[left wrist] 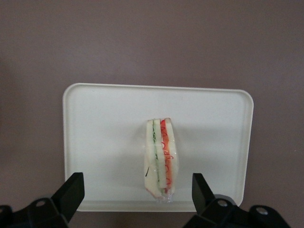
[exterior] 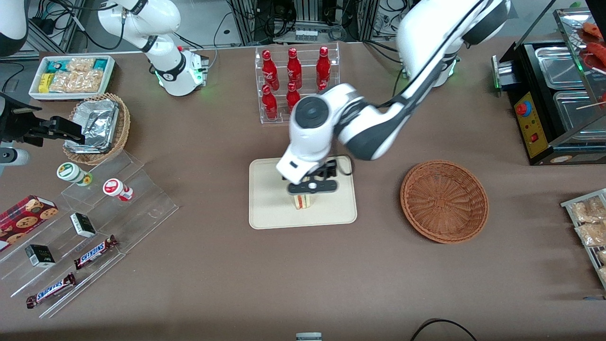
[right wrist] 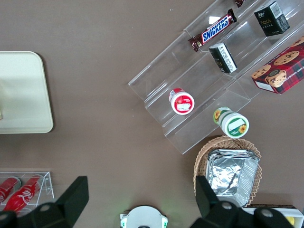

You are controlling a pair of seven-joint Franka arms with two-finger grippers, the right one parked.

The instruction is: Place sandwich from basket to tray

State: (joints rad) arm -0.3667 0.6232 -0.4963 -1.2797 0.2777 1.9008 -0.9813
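Fingers [left wrist: 71,192] spreading wide, released, touching nothing; gripper [exterior: 312,187] hovering above the sandwich [exterior: 303,201] at frame centre. Sandwich [left wrist: 161,159] standing on edge on the tray [exterior: 270,208]. Basket [exterior: 444,201] sitting at centre-right on the bench [exterior: 213,274].

Robotics lab with mock shop: cable-strewn equipment racks [exterior: 303,19] edge a brown surface [exterior: 213,265] carrying Snickers bars [exterior: 94,252] on acrylic steps [exterior: 94,227] and racked red bottles [exterior: 293,78].

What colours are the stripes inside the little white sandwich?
Green and red, clearest in the left wrist view: the triangular white-bread sandwich on the cream tray, open gripper above.
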